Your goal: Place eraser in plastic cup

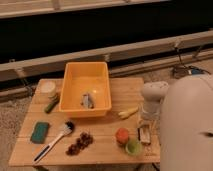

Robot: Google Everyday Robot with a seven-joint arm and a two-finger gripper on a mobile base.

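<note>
Hanging end effector (145, 125) at eraser (144, 136), grip state can't tell; eraser prob. light, stiff, pinch long sides; plastic cup (133, 147) just beside

On the tabletop (107, 139), the tub (85, 80) sits at the middle rear, the round container (48, 88) to its left. The sponge (40, 132) lies front left, the brush (54, 142) beside it on the right. Front right stands the plastic cup (133, 146); the eraser (144, 135) is just right of it, under the hand (145, 125).
</note>
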